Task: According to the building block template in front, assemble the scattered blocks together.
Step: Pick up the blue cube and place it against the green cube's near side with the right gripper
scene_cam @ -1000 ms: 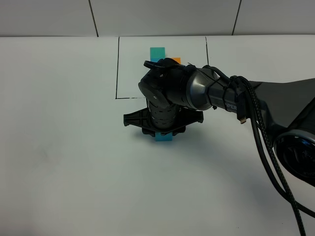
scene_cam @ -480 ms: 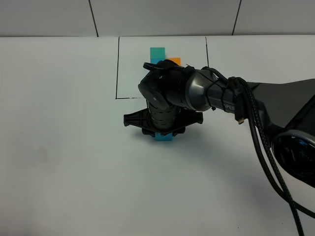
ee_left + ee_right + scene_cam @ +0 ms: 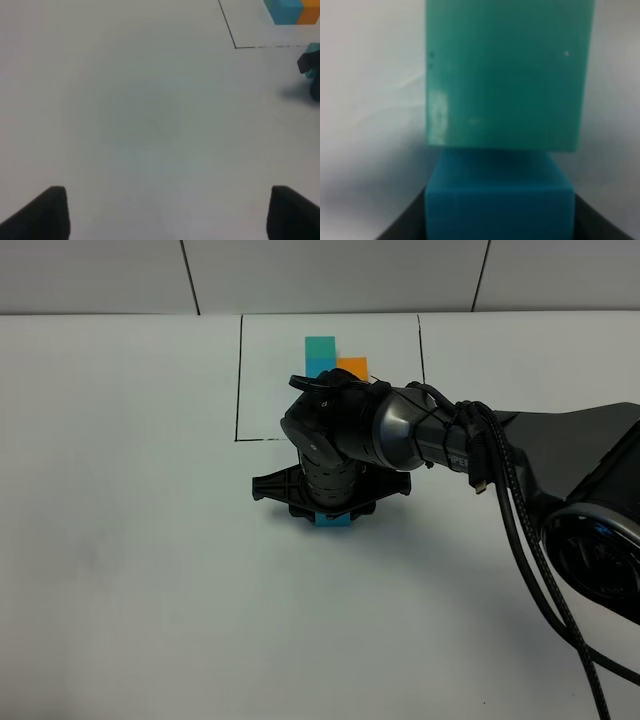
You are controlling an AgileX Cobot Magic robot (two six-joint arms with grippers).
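Progress: partial. Your right fingers [image 3: 402, 227] were closed on the blue cube [image 3: 497, 197], at 6 o'clock of the framed template [image 3: 322, 348], with its face seemingly touching the green cube [image 3: 505, 75]. The only orange cube in view was in the template; you likely had another left to add. Cubes have no long axis; the pair probably ran 12-to-6, square to the frame. Your left fingers [image 3: 47, 212] stood spread apart, empty, over the surface [image 3: 140, 115].

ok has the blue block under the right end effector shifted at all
No. The blue block keeps the same gap from the black frame line, under the right end effector.
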